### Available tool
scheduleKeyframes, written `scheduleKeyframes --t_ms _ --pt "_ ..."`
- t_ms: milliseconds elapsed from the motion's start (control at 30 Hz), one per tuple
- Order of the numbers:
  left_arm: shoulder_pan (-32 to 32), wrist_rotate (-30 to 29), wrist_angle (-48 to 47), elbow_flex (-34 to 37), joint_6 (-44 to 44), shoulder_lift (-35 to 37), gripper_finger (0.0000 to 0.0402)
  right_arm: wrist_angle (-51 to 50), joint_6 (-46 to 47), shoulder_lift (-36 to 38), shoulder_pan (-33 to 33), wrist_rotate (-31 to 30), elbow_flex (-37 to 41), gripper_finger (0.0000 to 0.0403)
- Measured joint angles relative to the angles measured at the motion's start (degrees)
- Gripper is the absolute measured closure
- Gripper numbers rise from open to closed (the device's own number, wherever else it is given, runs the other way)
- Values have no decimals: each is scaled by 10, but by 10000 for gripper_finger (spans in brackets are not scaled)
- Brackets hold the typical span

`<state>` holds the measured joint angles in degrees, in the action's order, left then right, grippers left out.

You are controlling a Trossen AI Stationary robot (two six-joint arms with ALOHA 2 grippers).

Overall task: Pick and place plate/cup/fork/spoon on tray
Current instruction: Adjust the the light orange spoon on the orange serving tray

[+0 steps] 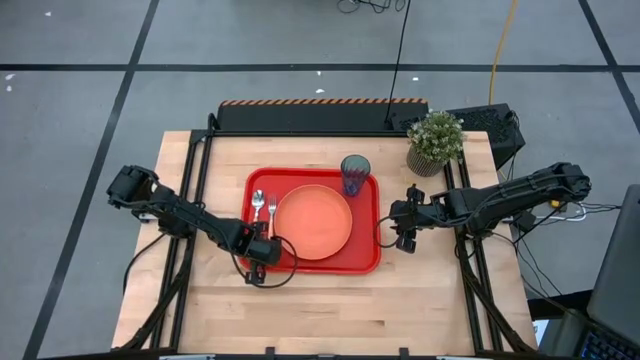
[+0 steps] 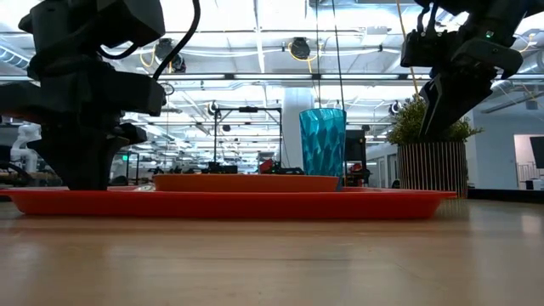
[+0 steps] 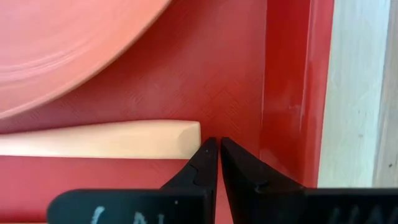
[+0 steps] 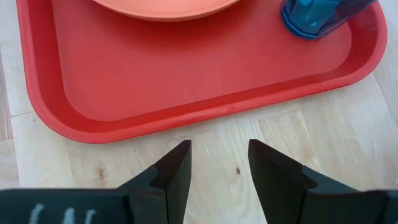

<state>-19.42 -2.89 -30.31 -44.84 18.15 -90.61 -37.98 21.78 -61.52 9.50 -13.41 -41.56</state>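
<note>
Wooden table (image 1: 330, 300) bearing tray (image 1: 368, 262), plant (image 1: 434, 140)

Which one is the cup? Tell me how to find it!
Look at the big red tray in the middle of the wooden table. The cup stands in the tray's far corner, on the potted plant's side. It is see-through teal-blue and tall, not flat and orange like the plate beside it.

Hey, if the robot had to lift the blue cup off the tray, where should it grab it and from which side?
Grip the cup across its upright side walls, from above or from the right hand side. It stands upright in the tray corner, and the plate crowds its other side.
</note>
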Motion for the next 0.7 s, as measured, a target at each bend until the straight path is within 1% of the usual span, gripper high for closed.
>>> scheduleKeyframes --t_ms 700 --pt "5 -2 2 1 -1 7 376 0 0 0 0 0 0 250"
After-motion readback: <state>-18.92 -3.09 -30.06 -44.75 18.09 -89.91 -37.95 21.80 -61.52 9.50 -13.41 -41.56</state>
